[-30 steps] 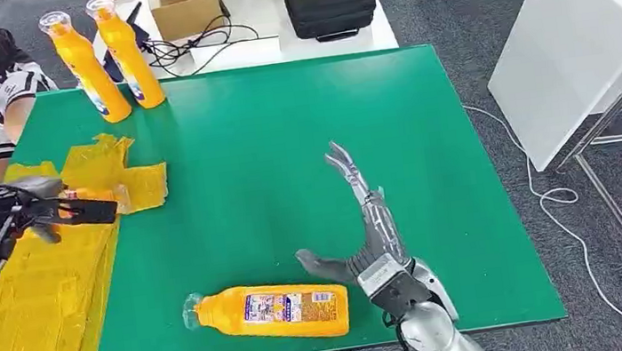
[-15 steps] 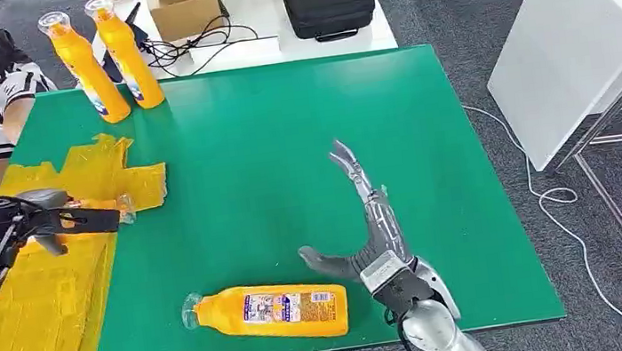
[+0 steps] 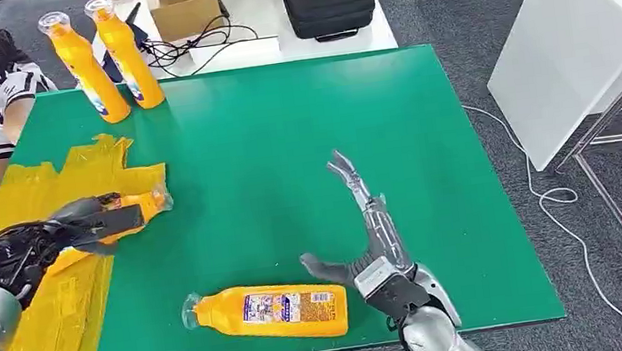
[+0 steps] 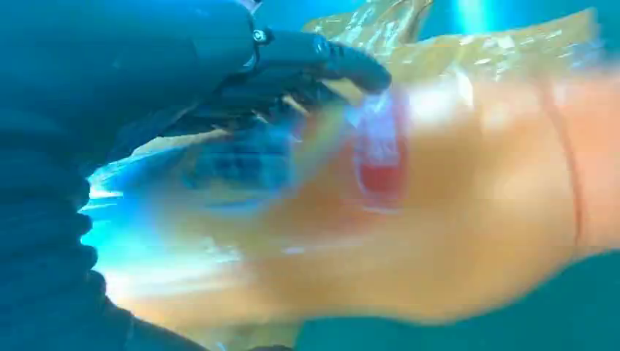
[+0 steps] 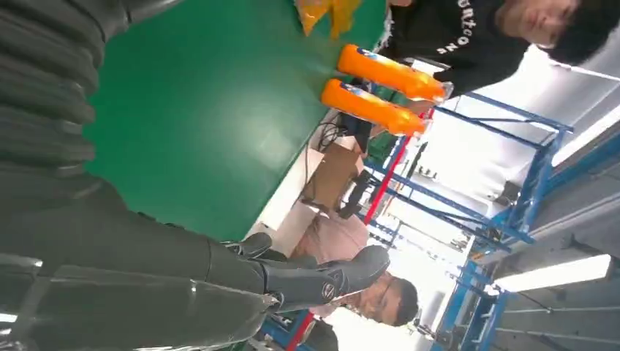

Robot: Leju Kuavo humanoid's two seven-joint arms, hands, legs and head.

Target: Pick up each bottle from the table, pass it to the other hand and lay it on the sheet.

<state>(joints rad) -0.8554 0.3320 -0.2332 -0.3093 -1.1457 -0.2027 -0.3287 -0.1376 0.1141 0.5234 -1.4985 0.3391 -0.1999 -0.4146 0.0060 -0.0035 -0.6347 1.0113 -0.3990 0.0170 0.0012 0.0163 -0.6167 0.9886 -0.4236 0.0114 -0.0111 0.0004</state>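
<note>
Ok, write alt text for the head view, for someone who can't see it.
The left hand holds an orange bottle low over a yellow sheet on a green table. The right hand lies open beside a second bottle on its side; two more bottles stand at the far corner.

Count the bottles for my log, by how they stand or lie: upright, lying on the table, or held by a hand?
Upright bottles: 2
Lying bottle on the green table: 1
Bottle held by the left hand over the yellow sheet: 1
Total: 4 bottles
</note>
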